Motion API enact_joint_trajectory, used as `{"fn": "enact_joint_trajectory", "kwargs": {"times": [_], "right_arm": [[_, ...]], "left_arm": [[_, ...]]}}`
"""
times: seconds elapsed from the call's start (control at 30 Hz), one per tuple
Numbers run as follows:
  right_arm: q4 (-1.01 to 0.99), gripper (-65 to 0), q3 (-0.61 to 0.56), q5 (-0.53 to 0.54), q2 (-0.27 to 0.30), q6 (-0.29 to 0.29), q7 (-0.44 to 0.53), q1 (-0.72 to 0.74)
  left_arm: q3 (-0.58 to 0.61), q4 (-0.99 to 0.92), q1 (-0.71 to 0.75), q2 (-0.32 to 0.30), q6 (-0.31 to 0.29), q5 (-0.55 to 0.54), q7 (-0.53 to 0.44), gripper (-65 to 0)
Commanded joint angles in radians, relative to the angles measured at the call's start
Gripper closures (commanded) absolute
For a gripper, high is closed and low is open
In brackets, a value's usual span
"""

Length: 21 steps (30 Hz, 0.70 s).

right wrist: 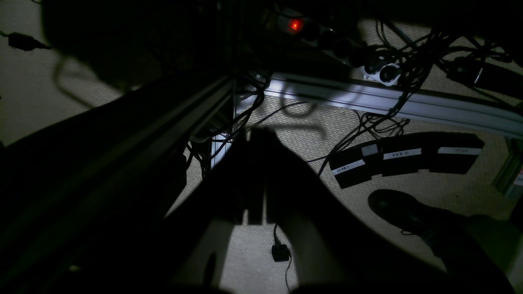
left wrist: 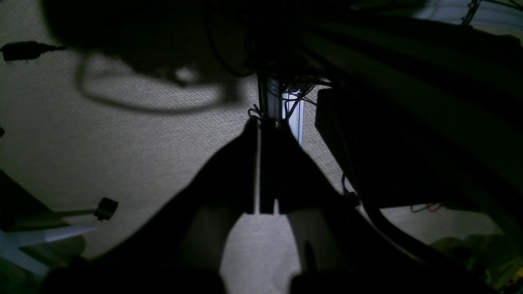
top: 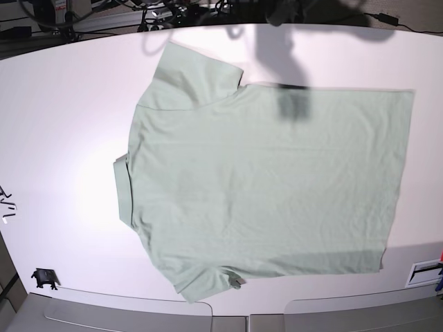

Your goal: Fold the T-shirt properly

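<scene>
The T-shirt (top: 266,183) lay spread flat on the white table (top: 69,104), unfolded, filling most of the middle. Its long axis ran across the base view: the collar (top: 122,190) pointed to that view's left, the hem (top: 398,180) to its right, and one sleeve (top: 197,76) reached toward the far edge while the other (top: 204,280) reached toward the near edge.

Neither gripper showed in the base view, so which arm stood nearer the cloth could not be read directly. By the rig's layout, the collar end lay on the right arm's side and the hem end on the left arm's side.

The left gripper (left wrist: 260,171) had its jaws pressed together with nothing between them; its camera showed only carpet (left wrist: 102,143) and a dark frame, no fabric. The right gripper (right wrist: 255,179) was likewise closed and empty, above the floor with cables (right wrist: 380,81), labelled foot pedals (right wrist: 404,157) and a shoe (right wrist: 402,208) beneath.

Both arms appeared parked well away from the shirt, so each would probably have to come over the table and open before any fold could start.
</scene>
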Motion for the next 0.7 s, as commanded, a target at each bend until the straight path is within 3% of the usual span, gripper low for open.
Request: {"fn": "enact_joint_trajectory", "kwargs": {"times": [0.0,0.37,0.67], "right_arm": [[0.007,0.0,0.001,-0.002,0.002,0.007,0.006,0.005],[0.009,0.0,0.001,-0.002,0.024,0.008,0.023,-0.027],[0.133,0.0,0.001,-0.002,0.083,0.009,0.048,-0.14]], "left_arm": [[0.001,0.021,0.02,0.0,0.0,0.002,-0.004,0.0],[0.001,0.227,0.19,-0.011,0.0,0.002,-0.004,0.0],[0.001,0.374,0.33,-0.078,0.001,0.002,-0.004,0.0]]}}
